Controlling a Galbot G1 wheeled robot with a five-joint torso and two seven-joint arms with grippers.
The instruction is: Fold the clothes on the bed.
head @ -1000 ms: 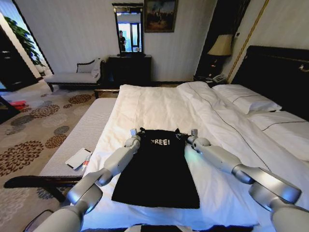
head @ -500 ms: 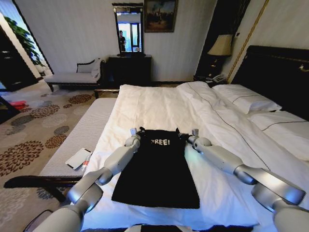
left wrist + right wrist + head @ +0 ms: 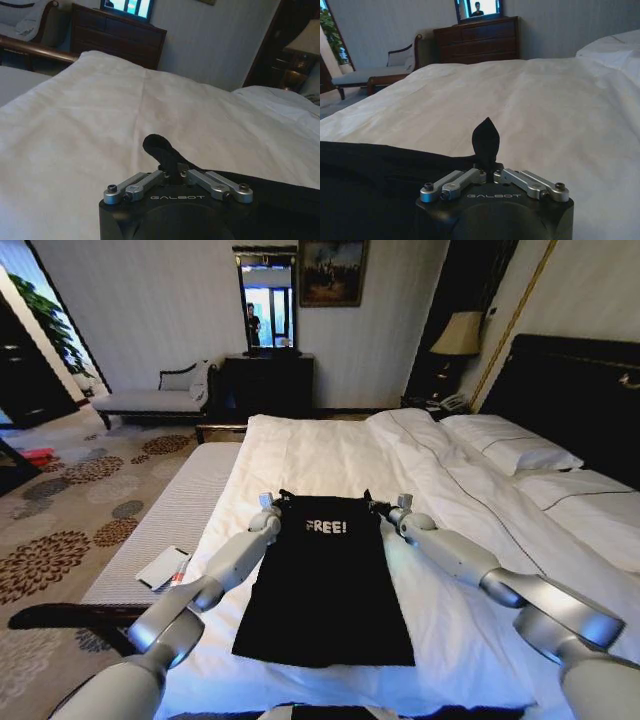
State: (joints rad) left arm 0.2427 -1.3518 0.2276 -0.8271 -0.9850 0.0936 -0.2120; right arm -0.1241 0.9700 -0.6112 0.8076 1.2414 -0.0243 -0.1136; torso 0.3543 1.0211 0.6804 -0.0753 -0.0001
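Fingers on your left gripper (image 3: 170, 176) and right gripper (image 3: 489, 171) are pinched on the far corners of the clothes (image 3: 325, 580), now pulled farther up the bed (image 3: 330, 455) than a second ago. Garment looks stretched flat; folding not started.

We list: clothes (image 3: 325, 580), matt black soft cloth with white printed lettering. Bed (image 3: 330, 455): white duvet, smooth woven cloth, faintly creased; headboard of dark polished wood. Left claw (image 3: 172, 176) and right claw (image 3: 489, 172): brushed silver metal fingers on matt black housings.
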